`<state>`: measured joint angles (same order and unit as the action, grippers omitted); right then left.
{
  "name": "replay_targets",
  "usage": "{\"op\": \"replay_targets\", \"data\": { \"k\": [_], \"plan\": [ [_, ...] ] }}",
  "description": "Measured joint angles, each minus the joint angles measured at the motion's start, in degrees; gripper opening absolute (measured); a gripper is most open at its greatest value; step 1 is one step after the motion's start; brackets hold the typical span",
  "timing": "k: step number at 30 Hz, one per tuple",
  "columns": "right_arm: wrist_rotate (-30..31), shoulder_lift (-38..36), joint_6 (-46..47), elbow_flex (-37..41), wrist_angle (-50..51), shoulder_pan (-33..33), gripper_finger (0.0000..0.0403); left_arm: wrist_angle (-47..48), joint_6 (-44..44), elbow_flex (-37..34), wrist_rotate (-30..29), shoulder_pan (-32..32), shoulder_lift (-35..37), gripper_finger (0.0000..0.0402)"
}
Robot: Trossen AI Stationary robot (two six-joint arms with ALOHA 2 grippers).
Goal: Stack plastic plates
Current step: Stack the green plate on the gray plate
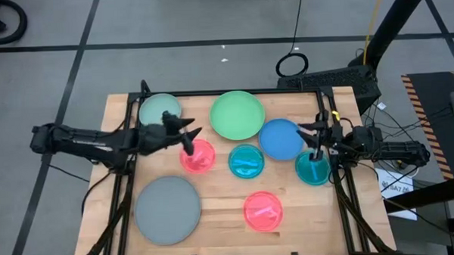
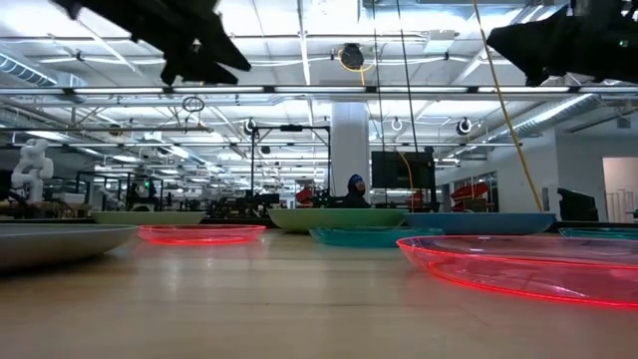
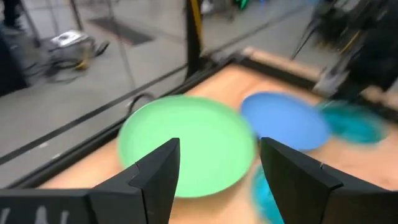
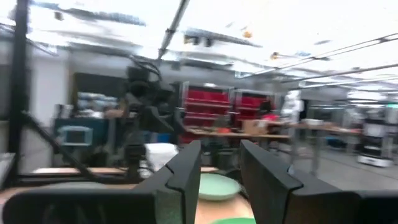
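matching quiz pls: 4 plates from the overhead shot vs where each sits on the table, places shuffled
Things:
1. grey plate
2. large green plate
3. blue plate
4. pale green plate

Places:
A. far left corner, behind the left gripper
B. near left, largest on that side
C. far edge, middle
D. right of centre, beside the right gripper

Pairs: 1-B, 2-C, 3-D, 4-A

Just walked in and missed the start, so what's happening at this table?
Two dark robot arms hang over a wooden table where round plastic plates lie spread out singly, none stacked yet. The left gripper, open and empty, is above the small pink plate. The right gripper, also open and empty, is by the blue plate and a small teal plate.
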<state>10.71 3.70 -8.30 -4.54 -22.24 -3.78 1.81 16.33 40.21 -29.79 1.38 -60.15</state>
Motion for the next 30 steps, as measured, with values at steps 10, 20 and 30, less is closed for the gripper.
{"op": "replay_targets", "data": {
  "k": [10, 20, 30],
  "plan": [
    [4.44, 6.58, -5.67, -3.63, 1.20, -0.01, 0.0105, 5.36, -6.16, 9.42, 12.81, 14.58, -14.12, 0.0228],
    [7.43, 17.62, -10.61, -10.51, 9.05, -1.01, 0.0105, 10.51, -11.55, 16.44, 18.84, 26.38, -20.37, 0.0228],
    [7.35, 23.48, -9.40, -10.62, 6.89, -7.39, 0.0105, -2.89, -9.88, 17.00, 30.91, 34.21, -26.60, 0.0228]
  ]
}}
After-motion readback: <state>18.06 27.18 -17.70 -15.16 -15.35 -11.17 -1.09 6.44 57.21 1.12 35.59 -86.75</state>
